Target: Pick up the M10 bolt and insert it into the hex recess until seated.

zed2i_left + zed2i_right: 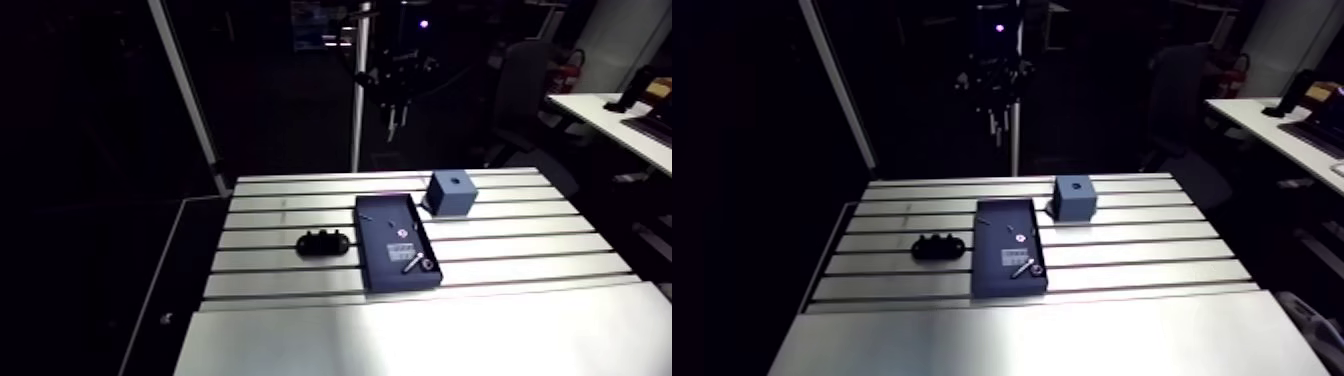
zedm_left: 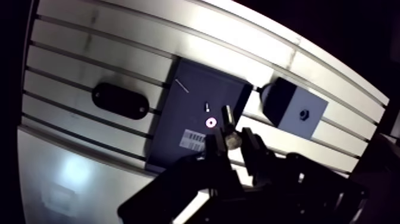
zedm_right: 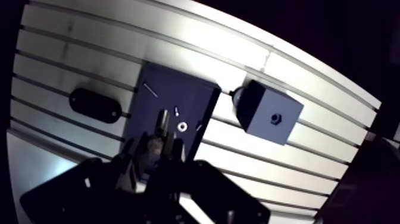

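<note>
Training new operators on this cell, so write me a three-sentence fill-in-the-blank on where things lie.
The bolt is held in the ____. The hex recess is in the top of the blue-grey ____. The black oval part lies on the slotted ____, apart from the bolt.
Missing words: gripper; block; table.

Tool (image 2: 230,139) hangs high, pointing down — fingers clamped on bolt (image 2: 227,117).
</note>
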You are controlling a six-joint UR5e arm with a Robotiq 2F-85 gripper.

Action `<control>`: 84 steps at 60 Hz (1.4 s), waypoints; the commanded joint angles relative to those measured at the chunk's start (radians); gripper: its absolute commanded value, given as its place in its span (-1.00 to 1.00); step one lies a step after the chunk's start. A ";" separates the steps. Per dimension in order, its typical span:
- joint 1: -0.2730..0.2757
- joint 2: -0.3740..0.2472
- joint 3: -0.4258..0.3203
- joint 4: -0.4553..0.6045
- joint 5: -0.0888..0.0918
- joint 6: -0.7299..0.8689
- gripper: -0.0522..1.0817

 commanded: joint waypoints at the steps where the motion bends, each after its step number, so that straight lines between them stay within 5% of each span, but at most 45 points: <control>1: -0.189 0.114 -0.266 0.302 -0.024 -0.383 0.50; 26: -0.187 0.143 -0.277 0.324 -0.040 -0.383 0.50; 44: -0.181 0.175 -0.284 0.326 -0.085 -0.381 0.50; 62: -0.173 0.217 -0.297 0.326 -0.109 -0.384 0.50; 84: -0.175 0.279 -0.315 0.287 -0.115 -0.380 0.49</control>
